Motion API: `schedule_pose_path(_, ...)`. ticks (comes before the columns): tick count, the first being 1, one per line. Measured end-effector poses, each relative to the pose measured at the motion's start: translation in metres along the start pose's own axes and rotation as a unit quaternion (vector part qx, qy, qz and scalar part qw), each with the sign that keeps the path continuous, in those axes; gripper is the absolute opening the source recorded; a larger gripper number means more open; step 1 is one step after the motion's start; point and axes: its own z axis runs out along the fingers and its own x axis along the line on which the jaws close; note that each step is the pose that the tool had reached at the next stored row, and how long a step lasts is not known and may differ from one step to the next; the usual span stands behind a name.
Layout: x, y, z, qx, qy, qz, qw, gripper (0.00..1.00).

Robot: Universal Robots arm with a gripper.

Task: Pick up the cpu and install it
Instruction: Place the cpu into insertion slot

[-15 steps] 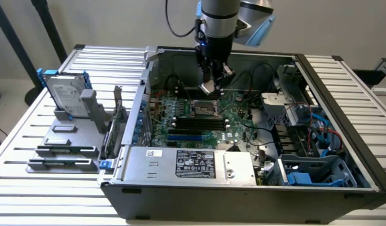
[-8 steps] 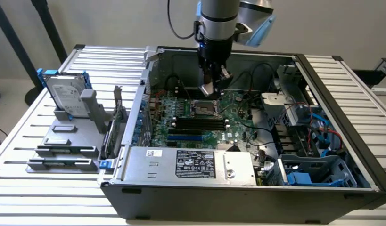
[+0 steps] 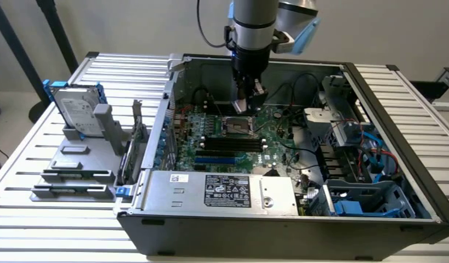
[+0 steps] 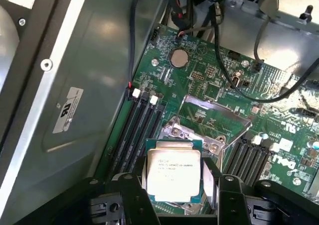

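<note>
The cpu (image 4: pixel 172 172) is seen as a small flat square chip with a silvery metal lid, printed text and a thin green edge. It is held clamped at two opposite edges by the gripper (image 4: pixel 180 197), lifted and tilted, not seated. It is positioned inside the open computer case (image 3: pixel 399 137), just above the open socket (image 4: pixel 199 128), toward the far side.

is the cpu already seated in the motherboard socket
No, the cpu is held between the jaws, clear of the open socket beneath it.
</note>
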Motion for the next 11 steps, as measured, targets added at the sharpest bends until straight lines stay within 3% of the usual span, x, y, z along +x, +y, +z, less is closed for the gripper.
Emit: schedule_pose_path(11, 0.0009, -0.0047, 0.0067, 0.0011, -0.0019, 0.036, 0.9994, 0.54)
